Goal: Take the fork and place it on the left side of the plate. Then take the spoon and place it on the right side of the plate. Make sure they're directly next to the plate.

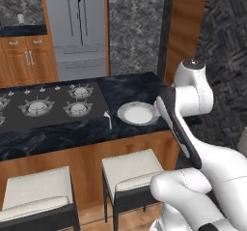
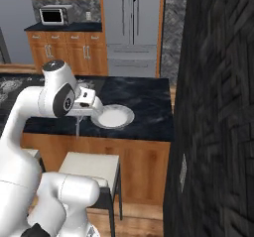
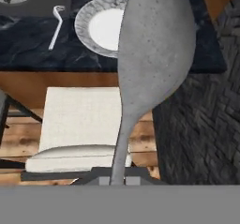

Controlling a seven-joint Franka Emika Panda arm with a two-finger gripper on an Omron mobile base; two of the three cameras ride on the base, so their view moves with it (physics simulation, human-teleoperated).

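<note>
Spoon [image 3: 152, 49] is clamped between the jaws, which are closed on the lower end of its thin handle; its rounded bowl looms large in the hand view, in front of the right part of the plate [image 3: 89, 17]. The gripper [image 3: 117, 178] sits at the base of that handle, off the near edge of the bench [image 1: 130, 87] and above the stool [image 3: 79, 124], on the near right of the plate.

Plate [image 1: 136, 113] lies flat on the dark marbled bench, close to the bench's near edge. Fork [image 1: 108, 120] lies flat on the bench just beside the plate's left rim, apart from it by a narrow gap, with its tined end pointing away from the near edge. In the hand view the fork [image 3: 56, 26] appears left of the plate, roughly parallel to its rim.

Cooktop [image 1: 46, 104] with several burners occupies the bench further left of the fork. Two pale cushioned stools [image 1: 132, 169] stand below the near edge of the bench, in front of the plate. A grey refrigerator [image 1: 79, 27] and wooden cabinets [image 1: 24, 61] stand beyond the bench, behind the plate.
</note>
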